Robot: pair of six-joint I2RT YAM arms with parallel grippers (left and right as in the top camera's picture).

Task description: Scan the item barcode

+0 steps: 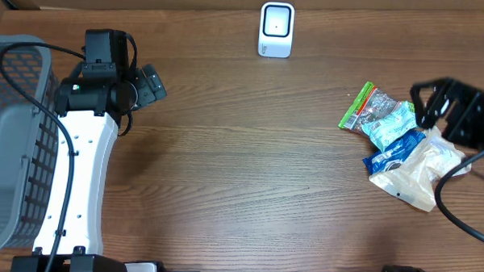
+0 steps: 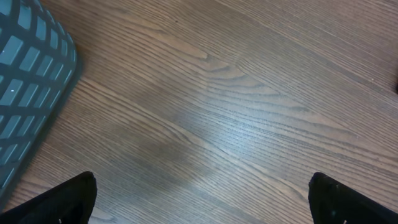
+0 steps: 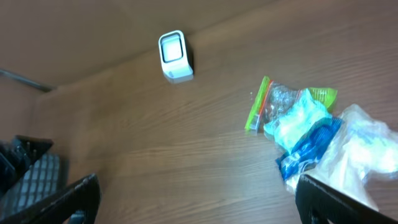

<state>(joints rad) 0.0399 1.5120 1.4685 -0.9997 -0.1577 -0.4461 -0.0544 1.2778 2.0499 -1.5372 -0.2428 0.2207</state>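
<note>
I see a white scanner (image 1: 275, 29) standing at the far edge of a wooden table (image 1: 249, 168). A heap of packets (image 1: 393, 145) lies well to the right of the scanner and nearer the arm bases. In it a green-edged clear bag (image 1: 362, 106), a blue packet (image 1: 396, 151) and a white bag (image 1: 422, 170) overlap. My right gripper (image 1: 427, 104) hangs at the side of the heap away from the scanner, fingers spread wide, holding nothing. My left gripper (image 1: 153, 83) is well left of the scanner over bare wood, also spread and empty. A grey basket (image 1: 8, 128) stands further left of the scanner.
</note>
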